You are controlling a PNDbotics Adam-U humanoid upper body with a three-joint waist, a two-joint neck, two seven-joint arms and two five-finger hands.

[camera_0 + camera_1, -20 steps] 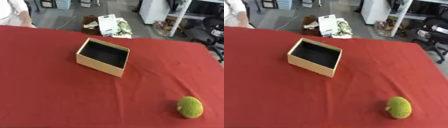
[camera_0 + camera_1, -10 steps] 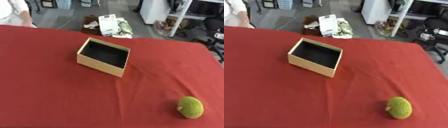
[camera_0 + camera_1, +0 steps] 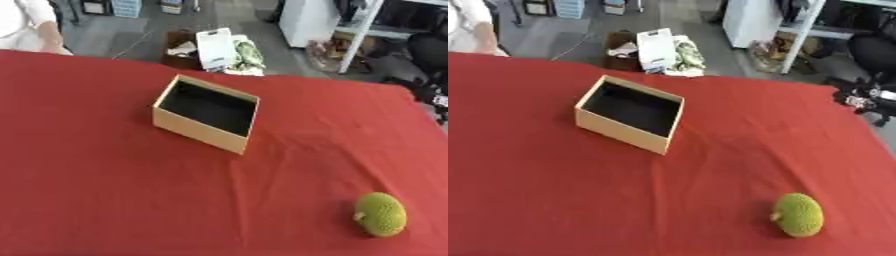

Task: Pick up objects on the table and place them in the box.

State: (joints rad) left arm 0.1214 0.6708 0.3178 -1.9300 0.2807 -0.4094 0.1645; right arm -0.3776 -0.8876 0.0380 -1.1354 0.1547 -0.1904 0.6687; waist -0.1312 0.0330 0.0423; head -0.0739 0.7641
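Note:
An open tan cardboard box (image 3: 206, 112) with a dark inside stands on the red tablecloth (image 3: 105, 190), left of centre. Nothing shows inside it. A bumpy green oval fruit (image 3: 381, 220) with a short stub lies near the table's front right, well apart from the box. Only my right hand shows, at the right edge of both views.
Beyond the table's far edge the floor holds a brown carton with a white packet (image 3: 215, 46) and some clutter. A white cabinet (image 3: 308, 20) and an office chair (image 3: 877, 52) stand at the back right. A person in white sits at the far left corner.

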